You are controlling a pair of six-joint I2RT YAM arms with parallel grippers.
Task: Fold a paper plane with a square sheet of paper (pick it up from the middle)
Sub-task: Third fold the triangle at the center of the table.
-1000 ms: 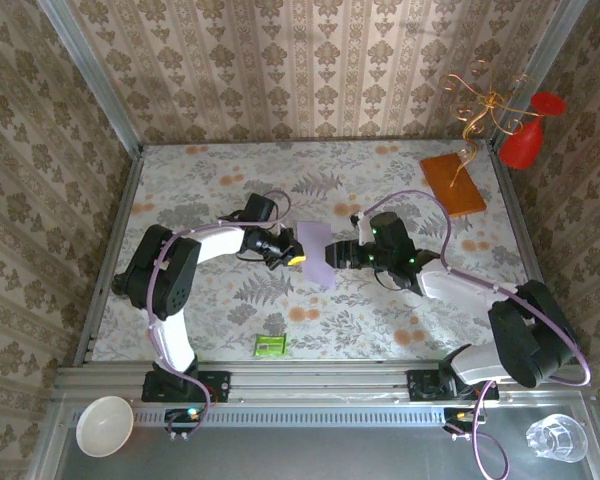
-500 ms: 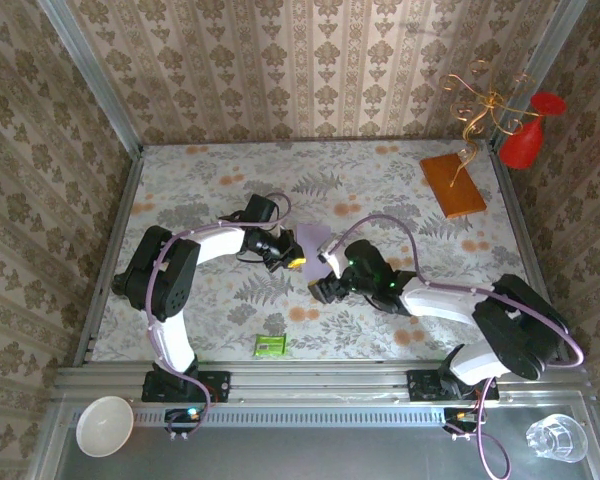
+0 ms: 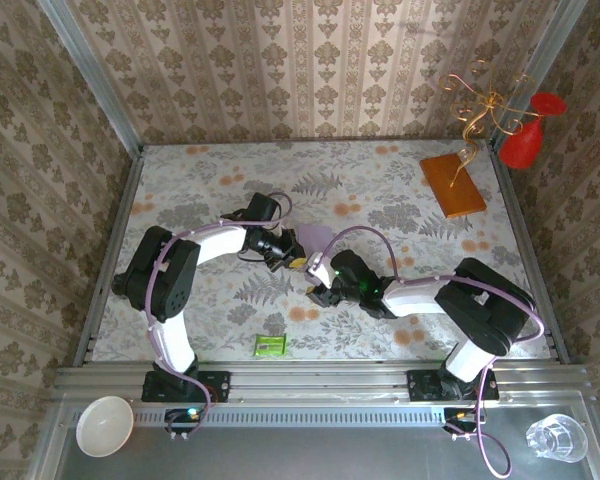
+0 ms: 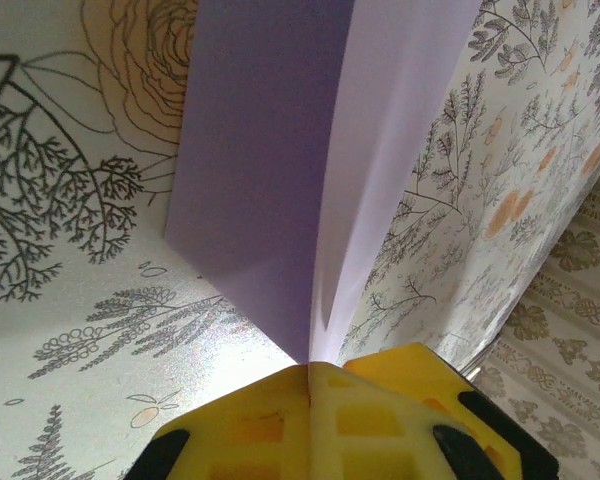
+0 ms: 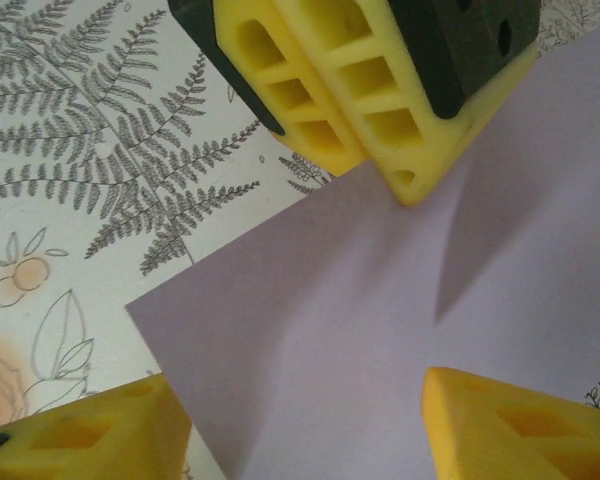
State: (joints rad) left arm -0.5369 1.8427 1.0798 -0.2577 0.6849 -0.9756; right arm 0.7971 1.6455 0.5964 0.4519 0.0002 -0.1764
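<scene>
Your left gripper [image 4: 310, 372] pinches the square sheet of paper [image 4: 270, 150]. Right gripper [image 5: 305, 425] straddles it, spread; close to crease.

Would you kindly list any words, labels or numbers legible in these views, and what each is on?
No readable text.
small green packet: any print too small to read.
square sheet of paper: plain.
orange-brown board: no visible marking.
</scene>
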